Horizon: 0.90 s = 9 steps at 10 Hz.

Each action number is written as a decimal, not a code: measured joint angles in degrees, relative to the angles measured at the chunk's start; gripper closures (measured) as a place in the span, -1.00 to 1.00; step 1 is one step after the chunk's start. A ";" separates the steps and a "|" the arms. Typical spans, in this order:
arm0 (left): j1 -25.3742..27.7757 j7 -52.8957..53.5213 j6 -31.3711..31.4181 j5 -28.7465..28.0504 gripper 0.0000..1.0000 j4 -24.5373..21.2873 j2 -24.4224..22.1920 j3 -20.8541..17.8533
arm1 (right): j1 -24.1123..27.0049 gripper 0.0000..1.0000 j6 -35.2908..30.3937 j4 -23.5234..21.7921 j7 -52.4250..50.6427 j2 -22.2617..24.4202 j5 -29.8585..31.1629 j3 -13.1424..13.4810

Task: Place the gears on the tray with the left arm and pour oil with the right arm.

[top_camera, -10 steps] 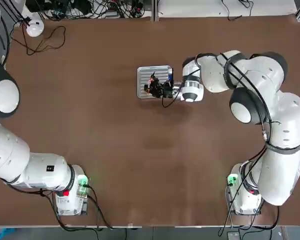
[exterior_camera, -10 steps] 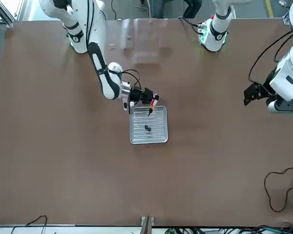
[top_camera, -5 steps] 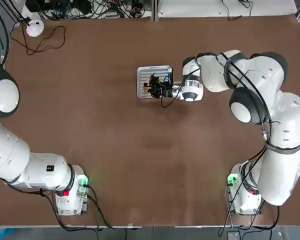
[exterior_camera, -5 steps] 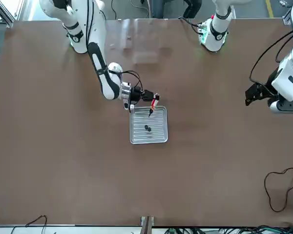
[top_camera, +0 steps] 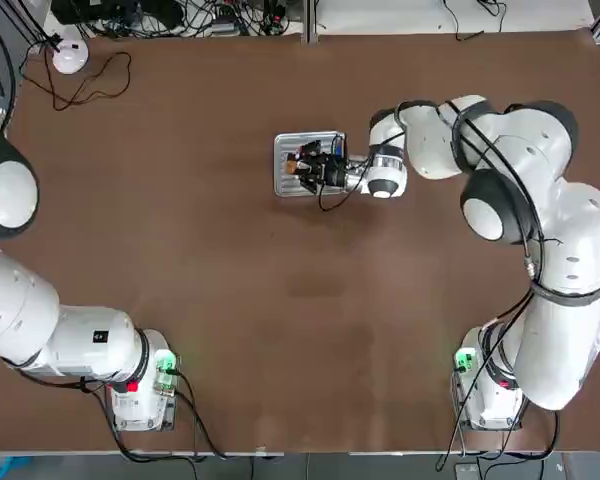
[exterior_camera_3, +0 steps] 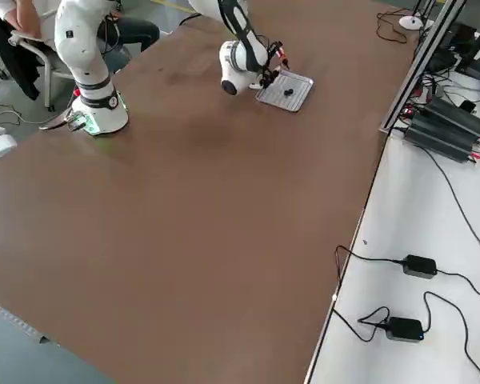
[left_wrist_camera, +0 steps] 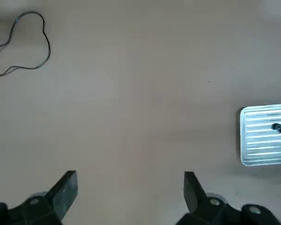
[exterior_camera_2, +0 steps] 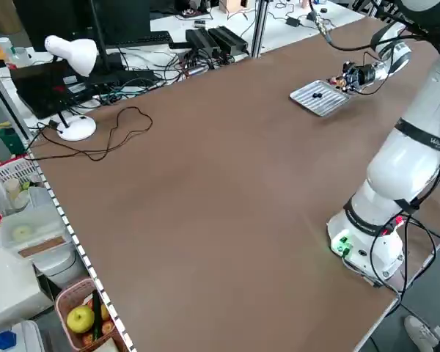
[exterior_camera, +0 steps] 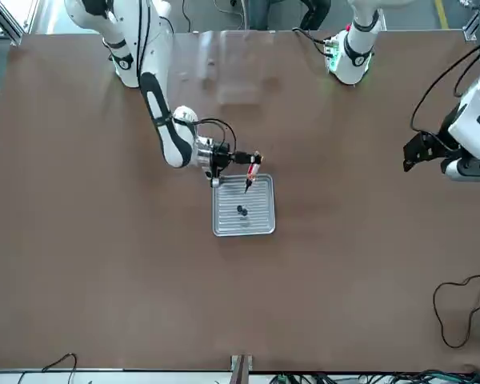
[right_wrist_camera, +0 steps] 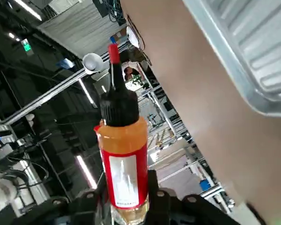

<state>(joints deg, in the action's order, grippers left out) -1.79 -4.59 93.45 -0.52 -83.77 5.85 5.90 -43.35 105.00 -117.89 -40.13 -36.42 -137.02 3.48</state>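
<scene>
- Oil bottle (right_wrist_camera: 123,161) sits clenched in the right end effector (exterior_camera: 238,158), which appears left of centre in the front view, just above the upper edge of the tray (exterior_camera: 243,228).
- From the right wrist camera the bottle shows an orange body with a red label, a black collar and a thin red tip, with the end effector's fingers (right_wrist_camera: 152,187) pressed against its lower part.
- In the front view the bottle's slim tip slants down toward the upper part of the tray; whether it touches the metal cannot be told.
- Seen from overhead, the same end effector (top_camera: 315,168) lies over the right half of the tray, near the middle of the frame's upper part.
- Both gears (exterior_camera: 242,211) lie close together on the ribbed tray surface, near its middle, below the bottle tip in the front view.
- In the left wrist view the gears (left_wrist_camera: 279,128) show as two dark dots side by side on the tray at the right edge.
- Behind the right end effector, the right arm (top_camera: 525,210) bends back along the right side of the overhead frame to its base at lower right.
- At the right edge of the front view, the left end effector (exterior_camera: 421,152) hangs well apart from the tray; its fingers (left_wrist_camera: 65,190) are spread wide and grasp nothing.
- A dark cable loop (left_wrist_camera: 23,44) lies on the brown bench (top_camera: 230,300) in the upper left of the left wrist view.
</scene>
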 joint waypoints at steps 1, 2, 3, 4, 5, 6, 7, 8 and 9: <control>0.14 0.00 -0.10 0.65 -1.00 0.01 -0.05 -0.06 | 0.46 0.30 -0.26 0.00 1.97 0.00 0.00 0.00; 0.32 -0.01 -0.88 1.83 -1.00 0.00 -0.04 -0.20 | 0.68 0.30 -0.28 0.00 3.17 0.00 0.00 0.00; 0.39 -0.01 -2.33 2.50 -1.00 -0.02 -0.03 -0.36 | 0.70 0.30 -0.28 0.00 3.66 0.00 0.00 0.00; 0.56 -0.07 -3.98 2.58 -1.00 -0.04 -0.03 -0.43 | 0.70 0.30 -0.28 -0.01 3.73 -0.01 0.00 -0.01; 1.32 -0.14 -5.36 2.84 -1.00 -0.07 -0.03 -0.48 | 0.70 0.30 -0.28 -0.01 3.73 -0.01 0.00 -0.02; 2.49 -0.13 -5.96 3.39 -1.00 -0.13 0.01 -0.50 | 0.69 0.30 -0.28 -0.01 3.33 -0.01 0.03 -0.03; 3.39 -0.13 -5.99 3.75 -1.00 -0.16 0.17 -0.52 | 0.68 0.30 -0.21 -0.01 1.04 -0.01 0.19 -0.03; 3.86 -0.13 -5.99 3.82 -1.00 -0.16 0.38 -0.54 | 0.68 0.30 -0.08 -0.01 -2.29 -0.01 0.26 -0.02; 3.96 -0.13 -5.99 3.82 -1.00 -0.16 0.49 -0.54 | 0.68 0.30 0.57 0.00 -6.87 0.00 1.20 0.05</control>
<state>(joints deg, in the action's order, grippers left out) 2.17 -4.72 87.46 3.30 -83.93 6.34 5.37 -42.68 105.57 -117.89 -46.99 -36.42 -135.82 3.53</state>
